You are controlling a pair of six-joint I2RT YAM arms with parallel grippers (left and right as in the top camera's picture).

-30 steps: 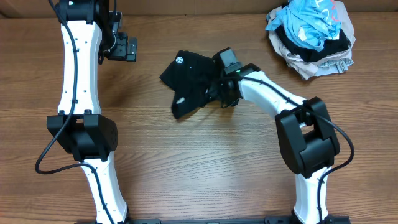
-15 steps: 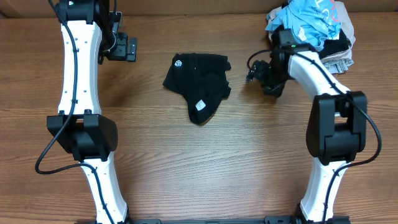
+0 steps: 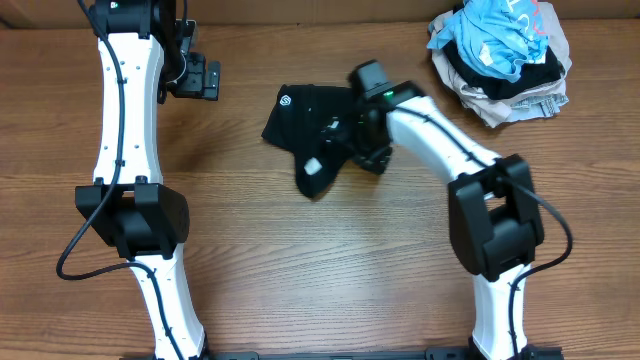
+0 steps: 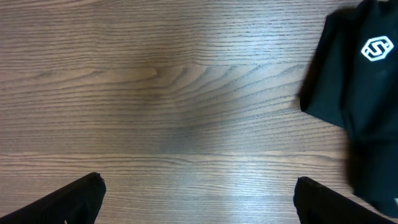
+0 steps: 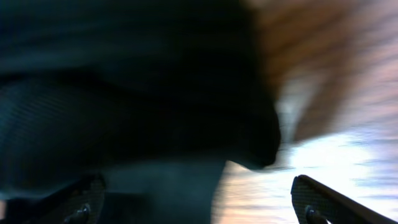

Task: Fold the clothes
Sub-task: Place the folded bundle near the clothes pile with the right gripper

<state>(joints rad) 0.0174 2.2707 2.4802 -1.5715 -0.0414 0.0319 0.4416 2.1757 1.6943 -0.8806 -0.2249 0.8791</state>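
A black garment with a small white logo lies crumpled on the wood table, left of centre. Its edge and logo show at the right of the left wrist view. My right gripper is open, low over the garment's right side; the blurred right wrist view shows black cloth between and under its fingers. My left gripper is open and empty, above bare table to the garment's left.
A pile of clothes, light blue, black and beige, lies at the back right corner of the table.
My right arm swung away to the clothes pile and then back onto the black garment. The garment shifted and changed shape. The left arm has not moved.
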